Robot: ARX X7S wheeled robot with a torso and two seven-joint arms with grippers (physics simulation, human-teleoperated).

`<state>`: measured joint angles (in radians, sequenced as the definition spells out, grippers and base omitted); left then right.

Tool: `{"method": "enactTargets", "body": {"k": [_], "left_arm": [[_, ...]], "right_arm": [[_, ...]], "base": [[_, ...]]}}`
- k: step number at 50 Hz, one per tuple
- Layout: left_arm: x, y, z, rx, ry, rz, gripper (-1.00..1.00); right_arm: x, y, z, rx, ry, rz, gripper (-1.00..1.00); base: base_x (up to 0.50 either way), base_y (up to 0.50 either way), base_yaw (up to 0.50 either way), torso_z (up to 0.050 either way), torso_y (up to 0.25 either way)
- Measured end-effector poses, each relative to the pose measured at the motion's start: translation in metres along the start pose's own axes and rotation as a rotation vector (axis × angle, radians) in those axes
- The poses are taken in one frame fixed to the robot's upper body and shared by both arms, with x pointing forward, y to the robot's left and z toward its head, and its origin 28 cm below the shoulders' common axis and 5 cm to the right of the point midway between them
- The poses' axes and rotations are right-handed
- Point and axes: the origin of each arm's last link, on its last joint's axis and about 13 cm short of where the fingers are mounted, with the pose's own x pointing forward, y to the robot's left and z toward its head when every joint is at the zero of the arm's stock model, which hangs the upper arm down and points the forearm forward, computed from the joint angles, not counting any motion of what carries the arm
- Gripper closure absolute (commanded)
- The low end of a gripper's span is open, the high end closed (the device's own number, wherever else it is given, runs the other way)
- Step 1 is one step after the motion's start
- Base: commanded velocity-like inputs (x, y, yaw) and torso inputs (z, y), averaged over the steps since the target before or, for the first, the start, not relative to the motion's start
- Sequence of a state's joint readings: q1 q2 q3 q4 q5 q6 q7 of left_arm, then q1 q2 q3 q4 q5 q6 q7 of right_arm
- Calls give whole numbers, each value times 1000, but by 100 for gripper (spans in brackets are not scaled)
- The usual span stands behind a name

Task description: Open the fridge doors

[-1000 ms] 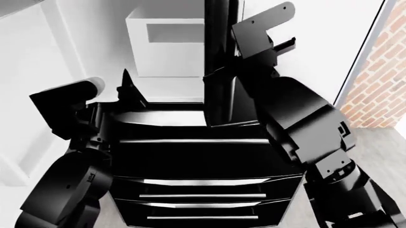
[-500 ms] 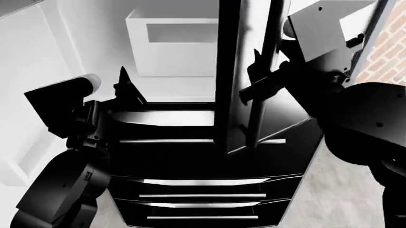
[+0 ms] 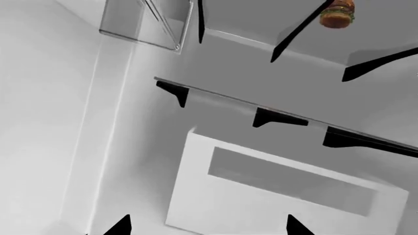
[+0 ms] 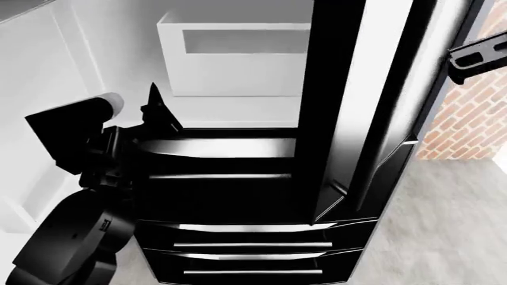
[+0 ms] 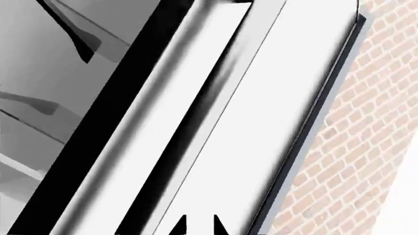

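Observation:
The right fridge door [image 4: 384, 101] stands swung out, showing its black edge and a bright face. Only my right arm [image 4: 479, 56] shows past its far side. In the right wrist view, my right gripper [image 5: 199, 227] is off that door's handle, its fingertips a narrow gap apart with nothing between them. The left door [image 4: 35, 89] stands open at the left, white inner face showing. My left gripper [image 4: 158, 113] hangs open inside the fridge opening; the left wrist view shows the left gripper [image 3: 205, 229] spread wide with nothing between its tips.
Inside the fridge are a white drawer box [image 4: 230, 59], shelves on black brackets [image 3: 261, 105] and a burger [image 3: 336, 13]. Black drawers with horizontal silver handles [image 4: 253, 243] sit below. A brick wall [image 4: 475, 119] and grey floor [image 4: 452, 237] lie to the right.
The right door has swung farther out to the right. My right arm went with it, from the middle to the upper right in front of the door. The left arm barely moved.

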<state>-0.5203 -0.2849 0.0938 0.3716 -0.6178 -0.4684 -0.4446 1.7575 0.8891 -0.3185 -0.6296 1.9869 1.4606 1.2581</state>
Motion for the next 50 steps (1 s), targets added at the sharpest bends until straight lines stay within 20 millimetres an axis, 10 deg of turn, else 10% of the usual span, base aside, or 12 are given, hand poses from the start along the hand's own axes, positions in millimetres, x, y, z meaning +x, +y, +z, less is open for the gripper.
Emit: {"method": "enactTargets", "body": {"k": [13,14,50], "left_arm": [[-1,1,2,6,-4,-3,-100],[-1,1,2,6,-4,-3,-100],[3,4,-7,27,-6,18,-100]], "right_arm": [[-38,-24,24,-2,-193,-206,100],[-40,-24,26,-3,-203,-207,-100],[0,55,25,-136,-265,109,-100]], "base": [[0,0,0,0,0],[0,0,0,0,0],[0,0,0,0,0]]}}
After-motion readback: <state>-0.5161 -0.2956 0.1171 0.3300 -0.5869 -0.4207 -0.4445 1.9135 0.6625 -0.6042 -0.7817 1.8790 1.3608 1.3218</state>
